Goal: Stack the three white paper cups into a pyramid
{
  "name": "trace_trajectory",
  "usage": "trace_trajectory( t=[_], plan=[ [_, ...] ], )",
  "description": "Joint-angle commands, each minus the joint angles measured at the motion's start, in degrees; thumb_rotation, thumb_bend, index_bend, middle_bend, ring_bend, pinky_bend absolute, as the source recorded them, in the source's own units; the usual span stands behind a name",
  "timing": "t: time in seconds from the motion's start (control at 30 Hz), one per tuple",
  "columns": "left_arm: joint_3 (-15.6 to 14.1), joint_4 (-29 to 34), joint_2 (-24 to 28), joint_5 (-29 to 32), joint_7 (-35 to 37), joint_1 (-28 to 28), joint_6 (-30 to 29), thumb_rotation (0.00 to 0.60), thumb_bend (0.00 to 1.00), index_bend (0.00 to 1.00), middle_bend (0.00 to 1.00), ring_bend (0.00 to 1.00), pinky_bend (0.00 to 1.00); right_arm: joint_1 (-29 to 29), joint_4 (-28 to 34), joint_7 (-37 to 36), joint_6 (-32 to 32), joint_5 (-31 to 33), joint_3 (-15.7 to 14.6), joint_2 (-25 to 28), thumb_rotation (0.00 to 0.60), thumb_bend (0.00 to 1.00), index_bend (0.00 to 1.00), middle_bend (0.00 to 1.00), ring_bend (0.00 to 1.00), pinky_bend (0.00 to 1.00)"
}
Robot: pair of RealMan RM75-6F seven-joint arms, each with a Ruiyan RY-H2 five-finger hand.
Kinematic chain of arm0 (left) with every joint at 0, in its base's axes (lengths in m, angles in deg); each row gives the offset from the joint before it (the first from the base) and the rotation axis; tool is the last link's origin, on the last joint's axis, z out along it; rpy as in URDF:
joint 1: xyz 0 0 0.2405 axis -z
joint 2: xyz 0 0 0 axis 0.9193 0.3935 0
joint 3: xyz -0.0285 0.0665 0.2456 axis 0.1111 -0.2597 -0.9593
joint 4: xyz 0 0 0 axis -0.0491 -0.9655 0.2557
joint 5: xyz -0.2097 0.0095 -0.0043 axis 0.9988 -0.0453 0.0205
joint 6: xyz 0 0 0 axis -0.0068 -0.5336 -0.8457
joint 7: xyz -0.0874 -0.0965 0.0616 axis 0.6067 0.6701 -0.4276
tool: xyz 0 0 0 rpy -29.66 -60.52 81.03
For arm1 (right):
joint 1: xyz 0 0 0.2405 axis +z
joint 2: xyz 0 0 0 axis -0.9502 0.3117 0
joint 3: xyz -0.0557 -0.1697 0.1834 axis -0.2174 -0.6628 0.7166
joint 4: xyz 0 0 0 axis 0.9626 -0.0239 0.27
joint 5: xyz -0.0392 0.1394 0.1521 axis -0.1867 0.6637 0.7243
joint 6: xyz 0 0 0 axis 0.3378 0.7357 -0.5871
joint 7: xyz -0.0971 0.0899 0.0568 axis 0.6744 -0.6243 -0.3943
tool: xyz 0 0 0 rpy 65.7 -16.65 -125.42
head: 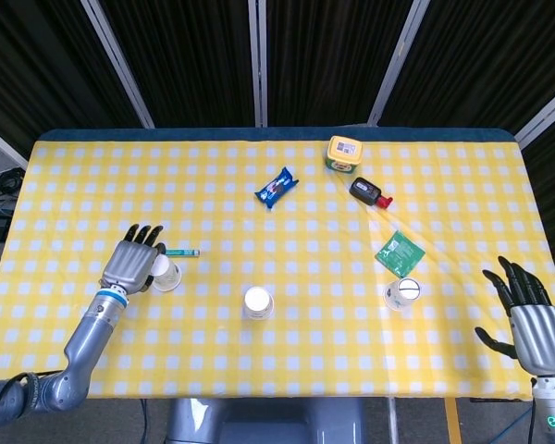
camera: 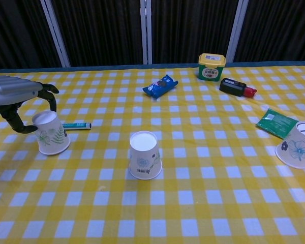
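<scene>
Three white paper cups with a floral print stand upside down on the yellow checked tablecloth. The left cup (head: 166,274) (camera: 52,133) leans slightly. The middle cup (head: 257,302) (camera: 145,154) stands near the front edge. The right cup (head: 402,294) (camera: 296,145) is tilted, next to a green packet. My left hand (head: 134,262) (camera: 15,96) hovers at the left cup, its fingers reaching around behind the cup and its thumb on the cup's left side, not closed on it. My right hand (head: 532,319) hovers with its fingers spread at the table's front right corner, well clear of the right cup.
A teal pen (head: 176,252) (camera: 76,125) lies just behind the left cup. Further back lie a blue snack packet (head: 277,187), a yellow-green tub (head: 344,153) and a black-and-red object (head: 370,193). The green packet (head: 400,252) (camera: 277,122) lies behind the right cup.
</scene>
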Motion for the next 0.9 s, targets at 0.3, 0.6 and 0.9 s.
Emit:
trace_trajectory(
  t=[0.3, 0.6, 0.9],
  plan=[
    [-0.41, 5.20, 1.75, -4.64, 3.93, 0.32, -2.36, 0.600, 0.46, 0.43, 0.00, 0.00, 0.00, -0.08, 0.22, 0.01, -0.36, -0.29, 0.04, 0.03, 0.600, 0.06, 0.16, 0.00, 0.00, 0.13],
    [-1.03, 12.07, -2.85, -9.68, 0.98, 2.78, -4.81, 0.600, 0.46, 0.43, 0.00, 0.00, 0.00, -0.25, 0.26, -1.12, -0.77, -0.26, 0.21, 0.43, 0.600, 0.06, 0.16, 0.00, 0.00, 0.13],
    [-1.94, 10.78, -10.00, -5.97, -6.33, 6.06, -6.69, 0.600, 0.46, 0.43, 0.00, 0.00, 0.00, -0.37, 0.23, -2.72, -1.04, -0.04, 0.47, 0.99, 0.600, 0.06, 0.16, 0.00, 0.00, 0.13]
  ],
)
